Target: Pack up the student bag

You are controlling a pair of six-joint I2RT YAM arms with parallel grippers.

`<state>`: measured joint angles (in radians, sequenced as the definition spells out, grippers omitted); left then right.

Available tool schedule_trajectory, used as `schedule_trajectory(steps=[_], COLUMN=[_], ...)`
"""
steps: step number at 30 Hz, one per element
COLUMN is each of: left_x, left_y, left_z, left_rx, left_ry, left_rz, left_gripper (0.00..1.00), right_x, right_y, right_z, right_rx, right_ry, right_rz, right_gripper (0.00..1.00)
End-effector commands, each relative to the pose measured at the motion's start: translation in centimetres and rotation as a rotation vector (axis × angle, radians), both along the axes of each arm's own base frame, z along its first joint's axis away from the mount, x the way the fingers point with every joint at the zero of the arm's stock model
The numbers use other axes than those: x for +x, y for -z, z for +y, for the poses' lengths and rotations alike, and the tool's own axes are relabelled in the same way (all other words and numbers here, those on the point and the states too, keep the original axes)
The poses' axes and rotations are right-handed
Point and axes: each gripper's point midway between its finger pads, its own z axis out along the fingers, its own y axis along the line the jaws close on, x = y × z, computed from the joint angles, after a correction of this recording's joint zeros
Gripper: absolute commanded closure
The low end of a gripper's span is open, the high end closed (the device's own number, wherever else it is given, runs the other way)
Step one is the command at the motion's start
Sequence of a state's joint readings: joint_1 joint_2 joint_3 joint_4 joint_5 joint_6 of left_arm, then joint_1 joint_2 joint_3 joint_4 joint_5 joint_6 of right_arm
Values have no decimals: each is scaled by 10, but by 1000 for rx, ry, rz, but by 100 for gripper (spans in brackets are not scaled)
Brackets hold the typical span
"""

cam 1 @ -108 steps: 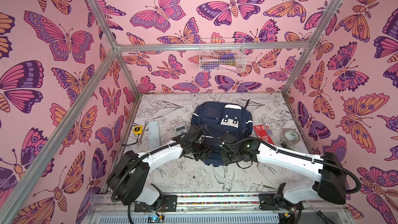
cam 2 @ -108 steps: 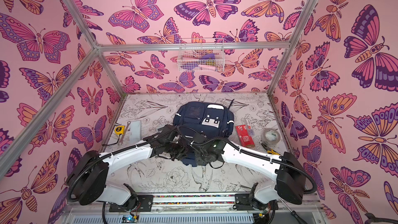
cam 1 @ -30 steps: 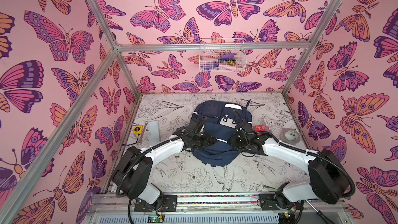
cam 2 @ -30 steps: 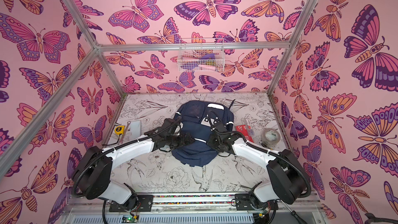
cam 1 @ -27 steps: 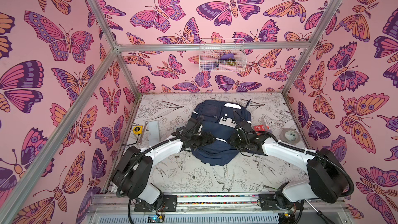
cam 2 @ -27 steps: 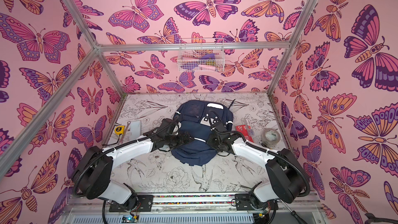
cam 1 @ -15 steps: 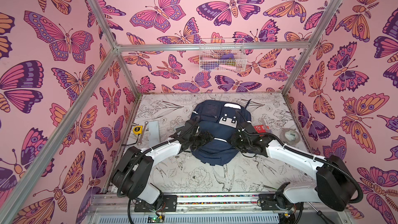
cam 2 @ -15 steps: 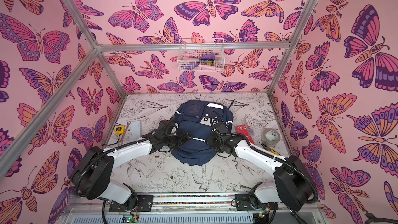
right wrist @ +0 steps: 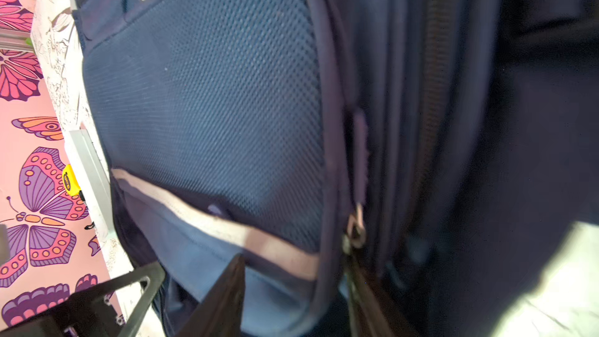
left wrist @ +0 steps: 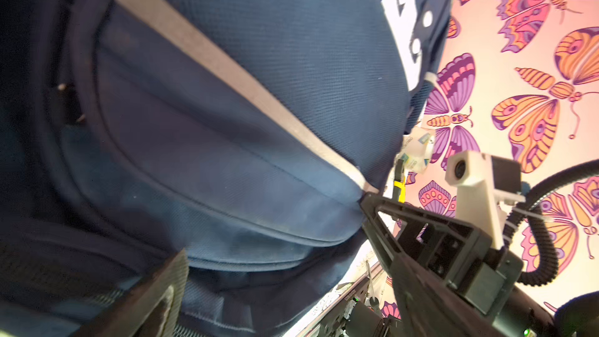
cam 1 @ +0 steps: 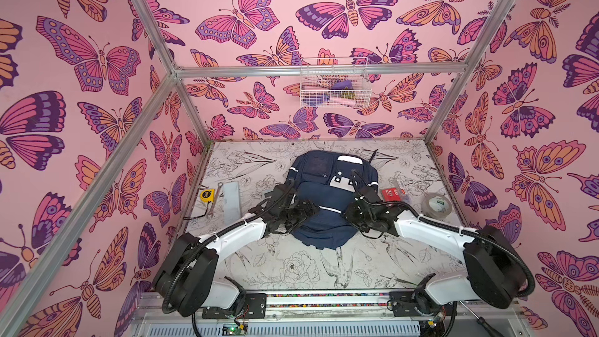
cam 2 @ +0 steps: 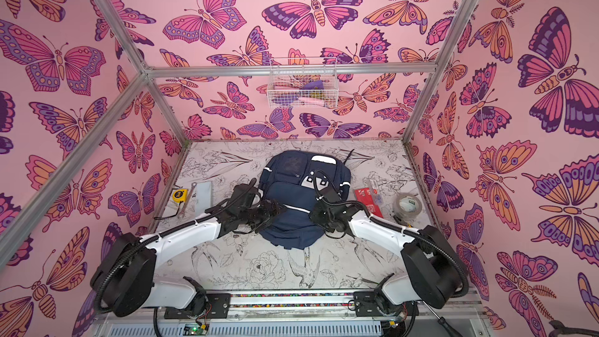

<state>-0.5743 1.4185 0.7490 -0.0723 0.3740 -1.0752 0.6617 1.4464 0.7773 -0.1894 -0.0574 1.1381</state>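
Jaws of the left gripper (cam 1: 308, 211) stand wide against the student bag (cam 1: 325, 197), clamping nothing; both fingers show. Across the bag, the right gripper (cam 1: 351, 214) sits near one blurred zip pull (right wrist: 356, 225); it is about half open. Beyond it lie one red packet (cam 1: 393, 193) and one tape roll (cam 1: 436, 205).

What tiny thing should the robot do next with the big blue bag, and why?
Probably nudge the right gripper sideways so its fingers pinch the zipper pull. The student bag looks zipped shut, the pull hangs close beside those fingers, and the red packet and tape roll lie outside on the table.
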Motion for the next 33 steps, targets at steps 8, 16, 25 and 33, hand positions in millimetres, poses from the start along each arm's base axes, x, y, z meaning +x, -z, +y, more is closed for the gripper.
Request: schedule_trajectory(steps=[8,16,25,33], left_x=[10,38,47,44], left_y=[4,-16,-27,-49], left_z=[-15,-24,-22,-20], left_rx=[-151,-201,-228,-257], left_ry=[-32,-44,-49,-46], left_rz=[74,17,1,-43], left_gripper=[10,50,100,100], right_x=[11,3,11,34], right_y=[-47,-59,-95,-92], right_z=[35,39,-1,-61], right_rx=[169,218,-122,-203], right_ry=[-81,-116,-235,-220], right_rz=[-89,-90,-180,-204], right_gripper=[100,100,44,50])
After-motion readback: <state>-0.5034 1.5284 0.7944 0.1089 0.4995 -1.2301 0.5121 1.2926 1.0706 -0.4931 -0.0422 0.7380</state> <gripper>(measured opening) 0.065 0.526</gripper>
